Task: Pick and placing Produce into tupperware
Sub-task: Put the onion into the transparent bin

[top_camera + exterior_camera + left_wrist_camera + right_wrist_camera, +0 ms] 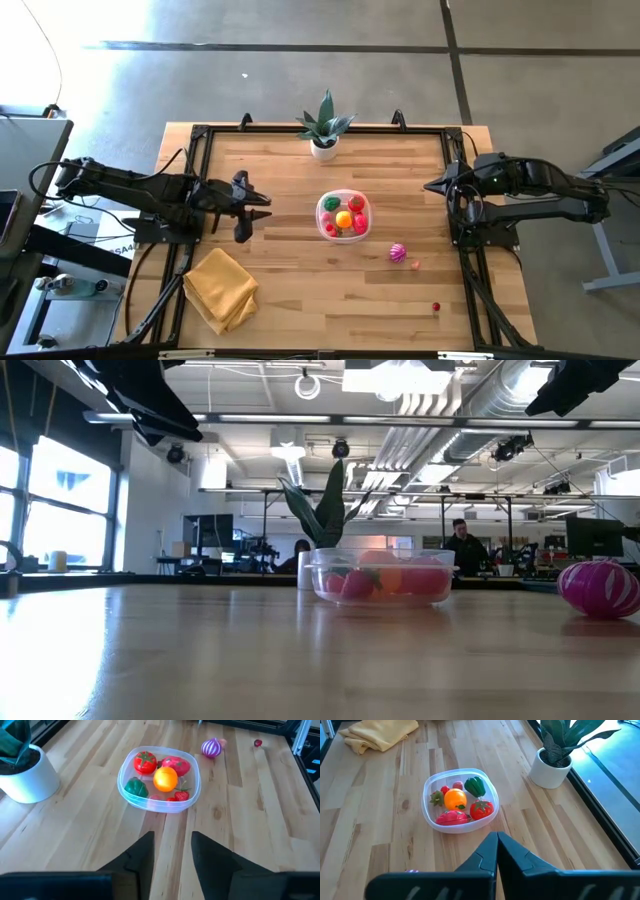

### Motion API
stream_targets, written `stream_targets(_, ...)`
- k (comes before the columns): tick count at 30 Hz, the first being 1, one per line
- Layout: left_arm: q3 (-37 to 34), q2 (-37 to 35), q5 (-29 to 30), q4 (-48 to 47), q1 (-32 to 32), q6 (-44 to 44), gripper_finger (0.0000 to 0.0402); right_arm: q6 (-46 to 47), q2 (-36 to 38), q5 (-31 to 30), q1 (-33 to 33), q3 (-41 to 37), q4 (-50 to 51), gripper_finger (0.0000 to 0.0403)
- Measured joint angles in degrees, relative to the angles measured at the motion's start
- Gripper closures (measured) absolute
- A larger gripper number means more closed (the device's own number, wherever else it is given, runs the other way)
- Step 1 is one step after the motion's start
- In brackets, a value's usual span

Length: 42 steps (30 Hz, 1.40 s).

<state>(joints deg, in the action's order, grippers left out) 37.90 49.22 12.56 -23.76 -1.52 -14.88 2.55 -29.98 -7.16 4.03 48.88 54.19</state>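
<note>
in plain view beside other produce, small red pieces crowd the clear tupperware [343, 216] at table centre. left gripper [243, 207] hovers beside it, fingers [142, 857] apart, holding nothing. a magenta piece [398, 252] and tiny red piece [436, 307] lie outside. right gripper [430, 186] waits at the right edge, pressed together.

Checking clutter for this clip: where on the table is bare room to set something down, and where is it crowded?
Bare wood lies between the plant and the tub, and along the near edge between the yellow cloth and the small red piece. It is crowded right of the tub, where the magenta piece and a small pink piece lie. The left gripper hovers left of the tub.
</note>
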Motion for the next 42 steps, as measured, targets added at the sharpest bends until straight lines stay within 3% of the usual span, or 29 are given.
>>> stream_targets(7, 0.0, 0.0, 0.0, 0.0, 0.0, -0.6, 0.0302, 0.0, 0.0, 0.0, 0.0, 0.0, 0.0, 0.0403)
stream_targets(25, 0.0, 0.0, 0.0, 0.0, 0.0, -0.6, 0.0298, -0.1, 0.0, 0.0, 0.0, 0.0, 0.0, 0.0403)
stream_targets(32, 0.0, 0.1, 0.0, 0.0, 0.0, -0.6, 0.0295, -7.6, 0.0, -3.1, 0.0, 0.0, -0.1, 0.0403)
stream_targets(42, 0.0, 0.1, 0.0, 0.0, 0.0, -0.6, 0.0295, 5.0, 0.0, -3.0, 0.0, 0.0, -2.2, 0.0403)
